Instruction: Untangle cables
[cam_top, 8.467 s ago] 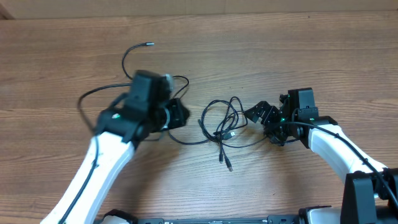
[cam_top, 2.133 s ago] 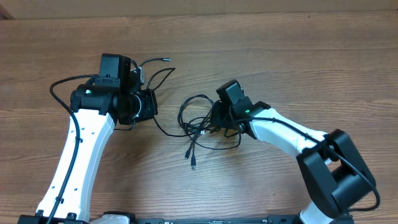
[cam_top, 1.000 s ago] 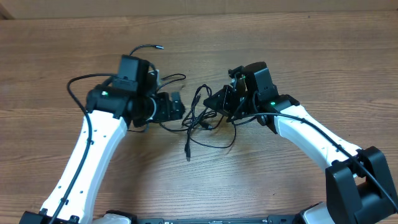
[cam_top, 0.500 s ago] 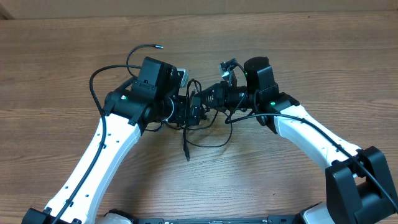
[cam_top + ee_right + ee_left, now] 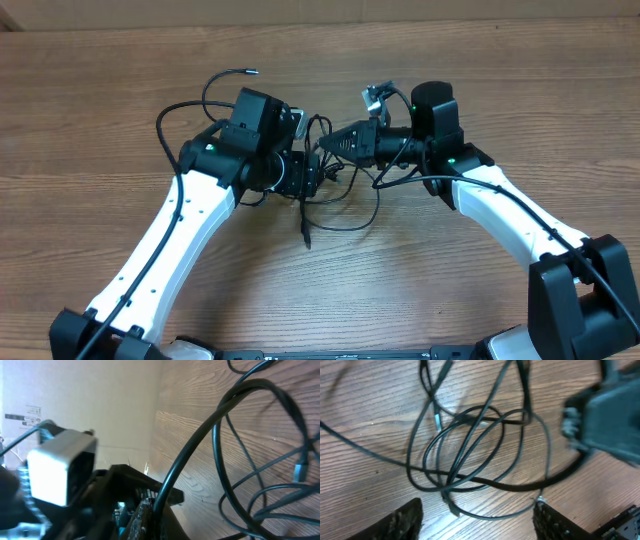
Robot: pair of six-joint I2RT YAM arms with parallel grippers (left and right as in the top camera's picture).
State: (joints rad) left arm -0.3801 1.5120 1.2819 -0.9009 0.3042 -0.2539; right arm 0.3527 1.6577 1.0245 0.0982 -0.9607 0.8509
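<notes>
Nearest the front edge of the surface, one loose end of the cables sticks out of the knot. Its little plug points at that front edge. Just past it is the knot itself, a few thin black loops lying over each other in the middle of the surface, between the two arms. The left gripper hangs right over those loops with its fingers spread wide, and nothing is in them. The right gripper sits a bit farther back. Its fingers are pressed together on one strand, which it holds up off the wood. I think the job now is for the left fingers to take a strand so the two arms can pull apart. To do it well, they should come down on just one loop, away from where the strands cross. Then the pull should be slow and sideways, toward the left edge, while the right side holds firm. A fast tug could make the knot tighter. The bunch is longer from front to back than from side to side, so its long line runs from the front edge toward the far edge. One wide loop bulges toward the right edge.
</notes>
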